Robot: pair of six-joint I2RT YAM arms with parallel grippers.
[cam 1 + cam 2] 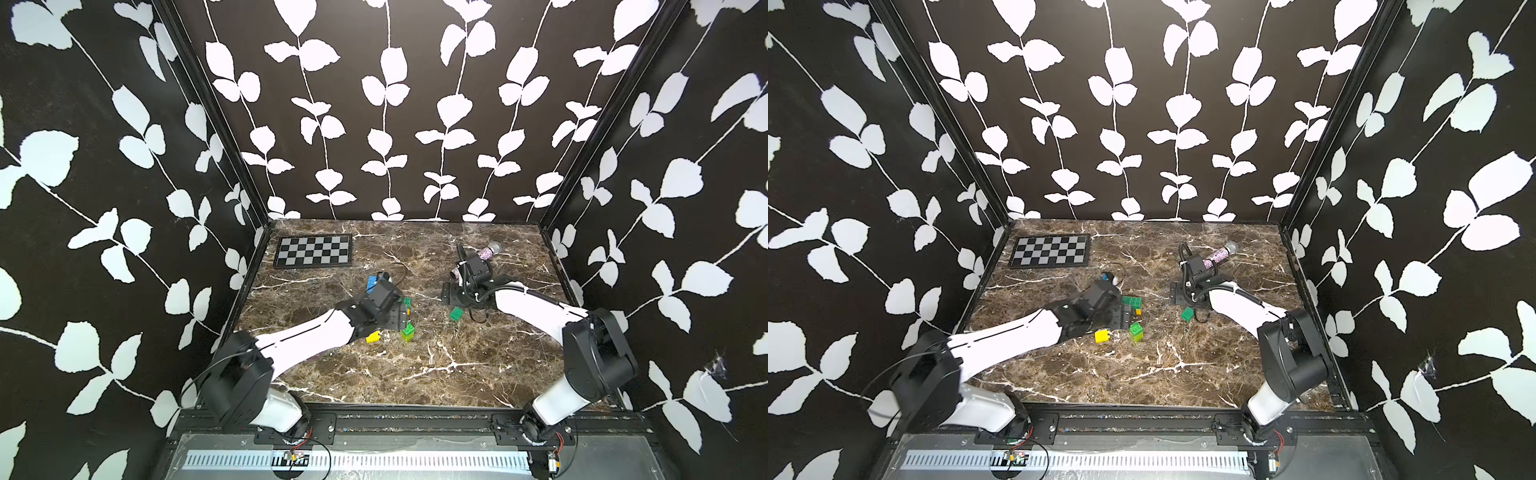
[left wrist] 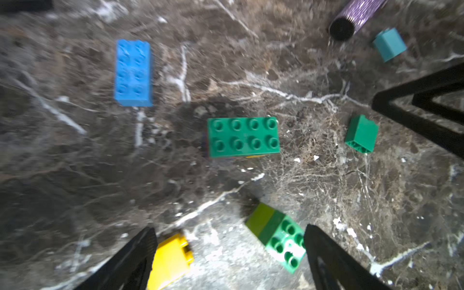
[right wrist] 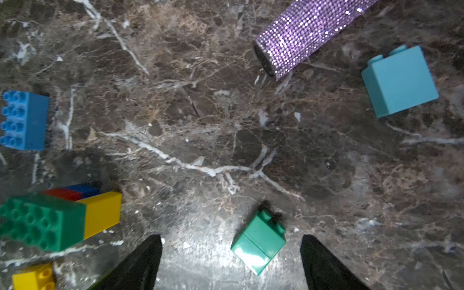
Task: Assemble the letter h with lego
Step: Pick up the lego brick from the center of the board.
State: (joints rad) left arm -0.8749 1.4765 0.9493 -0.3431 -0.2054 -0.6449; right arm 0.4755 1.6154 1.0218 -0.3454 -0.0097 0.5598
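Observation:
Lego bricks lie scattered mid-table. A dark green eight-stud brick (image 2: 243,136) tops a stack with yellow, red and blue bricks (image 3: 100,213) under it. Below my left gripper (image 2: 229,231), which is open and empty, a yellow brick (image 2: 170,258) lies by one finger and a lime-and-green pair (image 2: 276,233) by the other. My right gripper (image 3: 231,237) hangs open over a small dark green brick (image 3: 258,241) lying on its side, untouched. A blue brick (image 2: 133,72) and a light blue brick (image 3: 399,80) lie apart. In a top view the left gripper (image 1: 392,326) is near the middle.
A glittery purple microphone (image 3: 308,32) lies behind the right gripper (image 1: 455,299), next to the light blue brick. A black-and-grey chequered board (image 1: 313,250) sits at the back left. The marble tabletop (image 1: 415,374) is walled on three sides.

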